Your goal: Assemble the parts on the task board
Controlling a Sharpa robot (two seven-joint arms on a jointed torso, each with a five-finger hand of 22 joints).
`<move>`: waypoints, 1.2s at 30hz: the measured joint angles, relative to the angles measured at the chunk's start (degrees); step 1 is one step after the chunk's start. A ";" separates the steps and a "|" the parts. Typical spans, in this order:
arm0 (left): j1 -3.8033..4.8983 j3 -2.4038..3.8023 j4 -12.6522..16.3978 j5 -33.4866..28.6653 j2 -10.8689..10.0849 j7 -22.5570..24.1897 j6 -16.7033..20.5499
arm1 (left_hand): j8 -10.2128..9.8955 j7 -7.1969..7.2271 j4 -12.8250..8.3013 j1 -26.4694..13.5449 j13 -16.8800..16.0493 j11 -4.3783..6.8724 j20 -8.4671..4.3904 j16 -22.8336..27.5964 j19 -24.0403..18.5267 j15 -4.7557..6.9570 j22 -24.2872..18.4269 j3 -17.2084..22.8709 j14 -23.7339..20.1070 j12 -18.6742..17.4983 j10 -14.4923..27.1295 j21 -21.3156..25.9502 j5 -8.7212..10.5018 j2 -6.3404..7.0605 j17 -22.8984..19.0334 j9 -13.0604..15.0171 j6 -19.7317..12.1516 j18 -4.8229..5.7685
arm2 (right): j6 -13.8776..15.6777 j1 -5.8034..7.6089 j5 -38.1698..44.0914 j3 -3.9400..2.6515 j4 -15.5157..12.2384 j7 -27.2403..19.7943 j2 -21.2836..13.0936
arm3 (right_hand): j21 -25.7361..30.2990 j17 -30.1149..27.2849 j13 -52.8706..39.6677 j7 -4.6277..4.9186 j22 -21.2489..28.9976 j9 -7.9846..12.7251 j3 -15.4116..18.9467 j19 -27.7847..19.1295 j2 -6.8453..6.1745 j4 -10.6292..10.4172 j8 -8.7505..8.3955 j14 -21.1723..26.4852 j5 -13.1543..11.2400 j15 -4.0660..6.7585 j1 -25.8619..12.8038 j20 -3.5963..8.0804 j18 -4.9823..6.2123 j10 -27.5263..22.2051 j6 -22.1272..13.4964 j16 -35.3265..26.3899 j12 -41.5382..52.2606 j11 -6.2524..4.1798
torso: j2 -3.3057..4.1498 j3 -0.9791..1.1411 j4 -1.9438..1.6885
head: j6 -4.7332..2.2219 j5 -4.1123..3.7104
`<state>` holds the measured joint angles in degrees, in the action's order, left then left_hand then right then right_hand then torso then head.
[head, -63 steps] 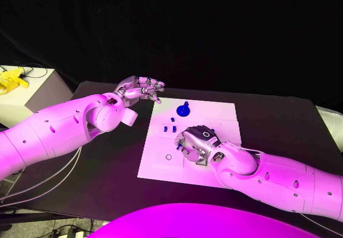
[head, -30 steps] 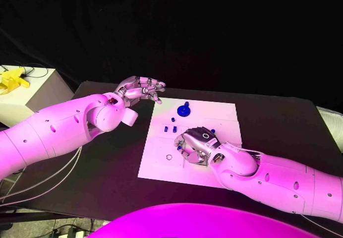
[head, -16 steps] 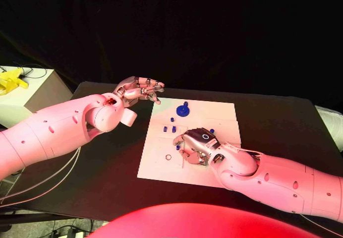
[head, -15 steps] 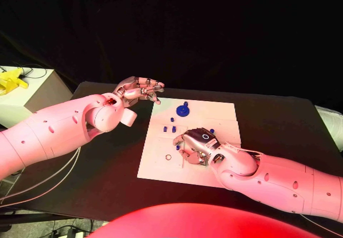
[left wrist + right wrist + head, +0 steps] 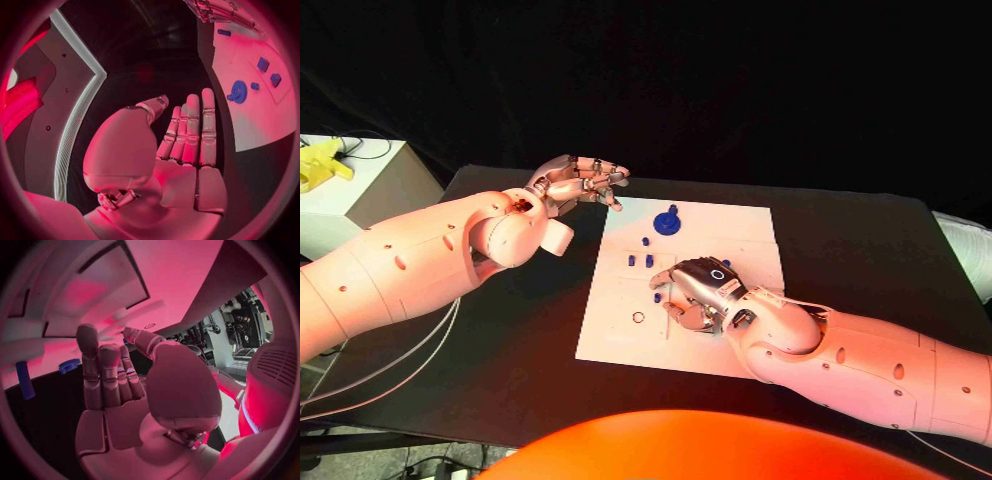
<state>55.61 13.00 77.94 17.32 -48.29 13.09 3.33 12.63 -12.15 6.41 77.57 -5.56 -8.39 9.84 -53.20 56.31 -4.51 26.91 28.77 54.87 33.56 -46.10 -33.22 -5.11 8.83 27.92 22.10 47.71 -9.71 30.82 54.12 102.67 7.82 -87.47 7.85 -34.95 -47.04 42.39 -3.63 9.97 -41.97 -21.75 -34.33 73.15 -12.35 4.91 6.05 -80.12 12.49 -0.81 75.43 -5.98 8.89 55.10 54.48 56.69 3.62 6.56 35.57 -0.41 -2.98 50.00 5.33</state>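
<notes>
Right hand (image 5: 700, 291) low over the middle of the task board (image 5: 625, 335), fingers (image 5: 103, 372) curled down toward the plate; can't tell if they pinch a part, since the hand hides what's under it. One small blue part (image 5: 656, 296) sits just beside its fingertips, a dark ring mark (image 5: 638, 317) near the board's near-left side. Further up, small blue parts (image 5: 633, 260) stand in the board; the round blue part (image 5: 669, 220) lies by the far edge. Left hand (image 5: 581, 180) hangs off the board's far-left corner above the black surface (image 5: 516, 350), fingers loosely spread, holding nothing. Risk: the right hand hides its own target, so a misaligned part could jam or tip, or nearby pegs get knocked.
</notes>
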 measured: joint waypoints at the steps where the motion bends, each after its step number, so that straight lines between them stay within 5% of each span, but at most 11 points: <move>1: 0.00 0.00 -0.02 0.00 0.02 -0.01 -0.01 | 0.00 0.00 0.00 0.00 0.00 0.00 0.00 0.00 0.00 0.00 0.00 0.00 0.00 0.00 0.00 0.00 0.00 0.00 0.00 0.00 0.00 0.00 | 0.35 0.05 -0.30 0.00 -0.49 -0.01 -0.48 | 0.14 -0.18 0.00 0.02 0.19 0.08 0.04 -0.02 -0.02 0.05 -0.09 0.00 0.04 0.00 -0.02 0.02 0.00 -0.08 -0.03 -0.11 0.03 0.06 | -0.01 -0.01 0.00 | 0.00 -0.08; 6: 0.00 0.00 -0.40 0.00 0.19 -0.02 -0.08 | 0.00 0.00 0.00 0.00 0.00 0.00 0.00 0.00 0.00 0.00 -0.07 0.00 0.00 0.00 0.00 0.00 0.00 0.00 -0.01 0.00 0.00 0.00 | 1.29 1.69 -3.63 -0.11 -2.45 -1.39 -3.05 | 0.34 -0.25 -0.18 0.02 0.12 0.41 0.35 -0.02 0.53 -0.25 -0.23 0.00 0.61 0.00 0.53 0.02 0.00 0.80 -0.03 -0.11 1.21 0.08 | -0.09 -0.01 0.03 | 0.00 -0.51; 13: -0.01 -0.01 -1.23 0.00 0.59 -0.02 -0.22 | 0.00 0.00 0.00 0.00 0.00 0.00 0.00 0.00 0.00 0.00 -0.07 0.00 0.00 0.00 0.00 0.00 0.00 0.00 -0.01 0.00 0.00 0.00 | -0.98 7.65 -14.82 -0.79 -3.10 -7.39 -8.28 | -4.75 4.76 -0.18 0.43 -5.53 0.78 -0.08 2.99 1.10 -1.32 -0.42 -1.97 0.61 -0.10 0.02 -0.18 0.00 3.49 0.01 4.16 2.52 0.24 | -0.49 0.01 0.37 | 0.00 -1.15; 18: -0.01 -0.01 -1.48 0.00 0.81 0.08 -0.48 | 0.00 0.00 0.00 0.00 0.06 0.00 0.00 0.00 0.00 0.00 -0.12 0.00 0.00 0.00 0.00 0.00 0.00 0.00 0.01 0.00 0.00 0.00 | -5.24 11.13 -21.68 -1.11 -2.54 -11.55 -12.54 | -8.53 8.71 -0.14 0.43 -9.68 0.97 1.66 4.73 -0.83 -2.31 -0.88 -2.89 1.70 0.01 -1.92 -0.19 -0.92 3.76 0.02 7.92 2.52 -0.03 | -0.81 -0.01 0.62 | 0.00 -1.56; 21: -0.01 -0.01 -1.58 0.00 0.93 0.14 -0.69 | 0.00 0.00 0.00 0.00 0.05 0.00 0.00 0.00 0.00 0.00 -0.14 0.00 0.00 0.00 0.00 0.00 0.00 0.00 0.04 0.00 0.00 0.00 | -7.64 11.98 -22.43 -1.18 -2.23 -12.26 -13.99 | -8.90 9.59 -0.14 0.05 -10.43 1.03 3.93 5.17 -1.54 -2.86 -0.87 -2.91 1.23 0.03 -2.63 -0.14 -0.92 3.84 -0.37 8.93 2.52 -0.14 | -0.94 -0.01 0.75 | 0.00 -1.62; 24: -0.03 -0.01 -1.66 0.00 0.95 0.17 -0.84 | 0.00 0.00 0.16 0.00 0.05 0.00 0.00 0.00 0.00 0.00 -0.14 -0.16 0.00 0.00 0.00 0.00 0.00 0.00 0.04 0.00 0.00 0.00 | -10.13 12.34 -21.67 -1.19 -1.71 -12.30 -14.42 | -9.44 10.64 -0.22 -0.38 -11.38 1.13 9.19 5.63 -1.41 -4.28 -0.87 -3.11 -2.51 0.23 -2.49 0.23 -0.92 3.45 -0.43 10.17 2.72 -0.53 | -1.01 0.05 0.83 | 0.00 -1.63; 30: -0.12 -0.01 -1.70 -0.01 1.03 0.23 -1.05 | 0.00 0.00 0.16 0.00 0.05 0.00 0.00 0.00 0.00 0.00 -0.14 -0.16 0.00 0.00 0.00 0.00 0.00 0.00 0.04 0.00 0.00 0.00 | -14.16 12.34 -17.86 -1.17 -1.09 -11.64 -14.32 | -9.85 11.13 -0.29 -0.68 -12.56 1.67 21.17 6.42 1.69 -8.24 -0.87 -3.11 -5.95 0.23 2.07 0.50 -0.92 3.47 -0.73 11.22 3.80 -0.92 | -1.02 0.12 0.82 | 0.00 -1.67; 36: -0.21 -0.01 -1.70 -0.01 0.96 0.25 -1.18 | 0.00 0.00 0.16 0.00 0.05 0.00 0.00 0.00 0.00 0.00 -0.13 -0.16 0.00 0.00 0.00 0.00 0.00 0.00 0.03 0.00 0.00 0.00 | -16.38 12.10 -13.73 -1.10 -0.50 -10.08 -13.66 | -10.37 11.15 -0.35 -0.88 -13.45 1.94 25.67 6.89 2.99 -10.87 -0.87 -3.30 -5.95 0.43 4.98 0.54 -0.91 3.72 -0.53 11.71 4.30 -1.21 | -1.02 0.07 0.75 | 0.00 -1.80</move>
<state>55.39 12.99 76.24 17.31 -47.34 13.34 2.15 12.63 -12.15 6.57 77.57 -5.51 -8.39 9.84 -53.20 56.31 -4.51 26.78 28.62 54.87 33.56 -46.10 -33.22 -5.11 8.83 27.95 22.10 47.71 -9.70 14.44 66.22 88.94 6.72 -87.97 -2.22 -48.60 -57.41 53.54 -3.98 9.09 -55.42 -19.81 -8.66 80.05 -9.36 -5.96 5.18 -83.42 6.54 -0.39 80.41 -5.44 7.98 58.82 53.95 68.40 7.93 5.35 34.56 -0.34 -2.23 50.00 3.53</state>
